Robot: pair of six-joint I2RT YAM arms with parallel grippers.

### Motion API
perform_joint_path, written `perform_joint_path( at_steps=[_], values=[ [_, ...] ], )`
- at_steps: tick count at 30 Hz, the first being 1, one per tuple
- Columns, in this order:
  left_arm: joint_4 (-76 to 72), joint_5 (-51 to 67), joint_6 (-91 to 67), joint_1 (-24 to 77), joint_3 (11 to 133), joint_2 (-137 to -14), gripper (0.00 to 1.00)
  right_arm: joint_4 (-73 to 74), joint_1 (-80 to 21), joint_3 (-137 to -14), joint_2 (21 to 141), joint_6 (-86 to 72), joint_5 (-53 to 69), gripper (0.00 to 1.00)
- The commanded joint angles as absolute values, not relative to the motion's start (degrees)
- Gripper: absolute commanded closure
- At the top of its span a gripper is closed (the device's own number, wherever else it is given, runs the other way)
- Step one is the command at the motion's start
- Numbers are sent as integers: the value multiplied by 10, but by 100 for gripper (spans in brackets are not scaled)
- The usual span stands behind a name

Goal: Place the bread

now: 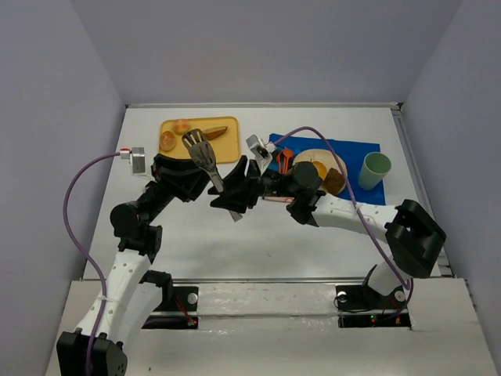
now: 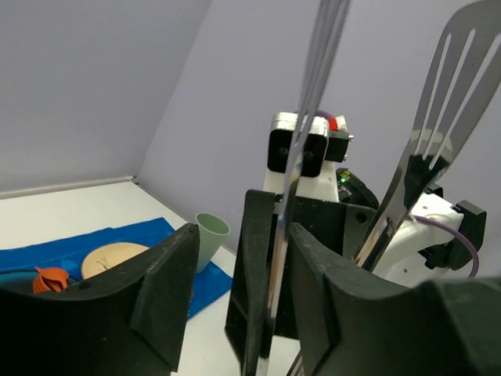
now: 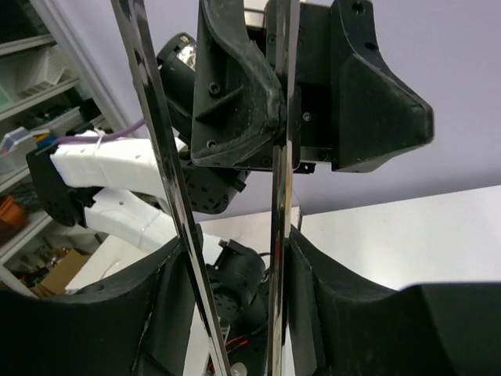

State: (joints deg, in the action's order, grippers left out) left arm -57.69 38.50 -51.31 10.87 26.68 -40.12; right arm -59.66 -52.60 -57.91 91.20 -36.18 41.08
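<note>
The bread (image 1: pixel 167 140), a small rounded reddish-brown chunk, lies on the yellow tray (image 1: pixel 227 148) at the back left, beside a second pale round piece and a long brown wedge. Both grippers meet above the table's middle around metal tongs (image 1: pixel 201 151). My right gripper (image 1: pixel 252 185) (image 3: pixel 235 247) is closing both fingers on the two tong arms (image 3: pixel 279 196). My left gripper (image 1: pixel 227 189) (image 2: pixel 243 235) stands open around one tong arm (image 2: pixel 301 157) and a right finger. The slotted tong head (image 2: pixel 454 94) points up.
A blue cloth (image 1: pixel 356 149) at the back right carries a round wooden plate (image 1: pixel 313 155), a dark brown square piece (image 1: pixel 335 181), an orange item (image 1: pixel 283 159) and a green cup (image 1: pixel 374 170). The cup (image 2: pixel 210 233) and plate (image 2: pixel 109 257) also show in the left wrist view.
</note>
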Motion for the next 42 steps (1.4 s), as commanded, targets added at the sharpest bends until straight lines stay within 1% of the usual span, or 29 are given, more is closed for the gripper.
perform_joint_path(
  at_steps=[1,5,8,9,11,12,13,15,16,17,18,19,20,21,22,23,24,25,26,27,28,30,32,34,42],
  values=[
    [-576,394,-509,112,286,-384,39,-642,-525,-563,863,-379,353,53],
    [-548,391,-497,112,289,-374,34,-663,-513,-538,837,-382,329,54],
    [-516,388,-485,112,298,-367,32,-637,-503,-535,819,-379,319,54],
    [-505,381,-477,112,305,-357,31,-607,-495,-536,815,-380,306,54],
    [-480,374,-466,112,308,-339,25,-581,-478,-534,802,-382,294,54],
    [-458,369,-455,112,313,-331,18,-573,-472,-529,798,-386,288,54],
    [-448,366,-449,112,315,-317,16,-573,-459,-525,790,-386,290,54],
    [-403,337,-434,112,323,-300,16,-552,-447,-518,781,-385,287,54],
    [-369,321,-415,112,336,-291,16,-529,-441,-520,777,-375,282,54],
    [-298,281,-404,112,344,-276,17,-498,-436,-529,770,-361,280,53],
    [-256,253,-394,112,355,-270,16,-397,-436,-561,768,-346,271,53],
    [-171,222,-382,112,374,-265,13,-337,-436,-583,767,-299,239,53],
    [-128,144,-382,112,381,-257,6,-237,-436,-623,775,-274,226,53],
    [-92,102,-385,112,388,-254,5,-200,-436,-623,780,-255,208,53],
    [-58,62,-388,112,390,-253,2,-166,-436,-650,786,-224,187,53],
    [-8,-18,-399,112,388,-259,1,-117,-436,-661,794,-205,156,53],
    [18,-53,-407,112,388,-267,1,-89,-436,-672,809,-190,139,53],
    [42,-79,-415,112,388,-278,1,-57,-436,-701,819,-165,97,53],
    [82,-118,-430,112,392,-308,1,-4,-436,-716,831,-153,77,53],
    [97,-132,-432,112,397,-326,1,30,-436,-732,856,-129,58,53],
    [111,-139,-432,112,411,-346,1,54,-436,-747,867,-124,15,53],
    [141,-156,-431,112,433,-399,1,89,-436,-775,890,-106,-18,53],
    [149,-162,-430,112,437,-424,1,98,-436,-779,895,-107,-23,53],
    [142,-167,-437,112,425,-425,1,97,-436,-778,896,-109,-18,53],
    [124,-185,-439,112,397,-364,1,116,-436,-794,932,-108,-22,51]
  ],
)
